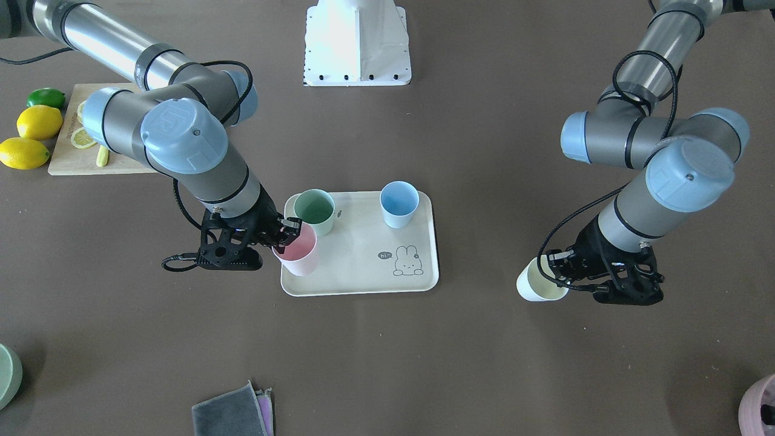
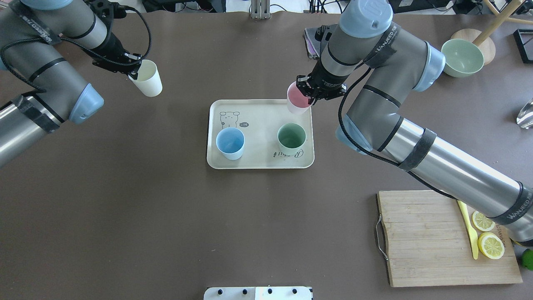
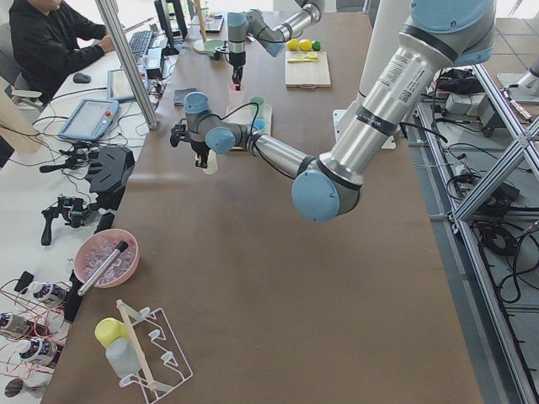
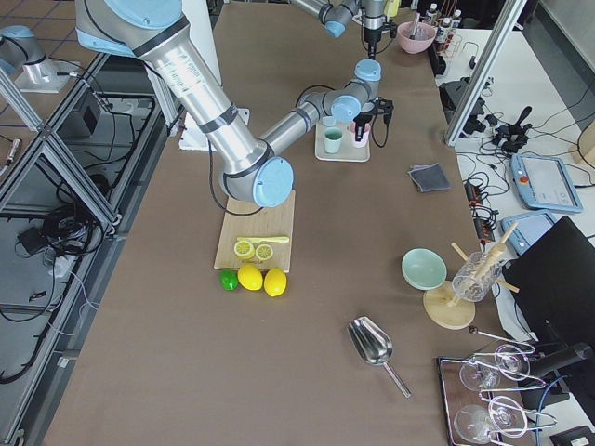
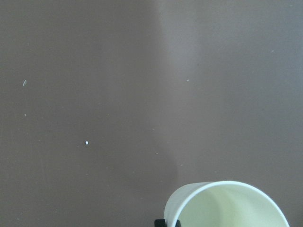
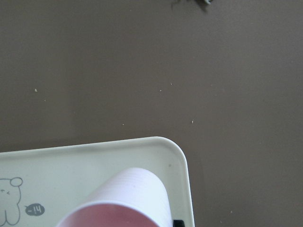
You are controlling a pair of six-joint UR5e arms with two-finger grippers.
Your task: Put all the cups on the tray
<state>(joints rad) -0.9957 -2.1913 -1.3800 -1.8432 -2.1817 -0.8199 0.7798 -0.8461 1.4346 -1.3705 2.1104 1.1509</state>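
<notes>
Nearest the robot, on its right: a wooden cutting board with a metal handle [image 2: 433, 237]. It carries two cut lemon slices [image 2: 490, 245] and a yellow plastic knife [image 2: 468, 229].

Mid-surface: the flat beige rectangular tray with a raised rim [image 2: 260, 156] lies flat on the brown surface [image 2: 125, 208]. Its long axis runs left to right across the robot's front. The rabbit drawing [image 2: 228, 119] is at the far-left corner as the robot sees it, and the lettering is at the near-right corner.

Near half of the tray: two cups stand upright with mouths up, well apart from each other. The pale blue plastic cup [image 2: 230, 143] is on the robot's left. The pale green plastic cup [image 2: 291, 138] is on its right, just beyond the lettering.

Far-right corner of the tray: the pink plastic cup [image 2: 298, 98] is gripped by the right jaws, which are closed on its rim. The cup leans slightly, mouth up, with its base over the tray corner. Cannot tell whether the base touches the tray.

Farther out, on the robot's left and well apart from the tray: the cream plastic cup [image 2: 146, 79] is gripped by the left jaws, closed on its rim. Its long axis is tilted, with the mouth up toward the arm and the base angled toward the tray side. It is held clear of the surface.

Farthest: a pale green bowl [image 2: 462, 57] at the far right and a grey folded cloth [image 1: 233, 415] at the far edge.
</notes>
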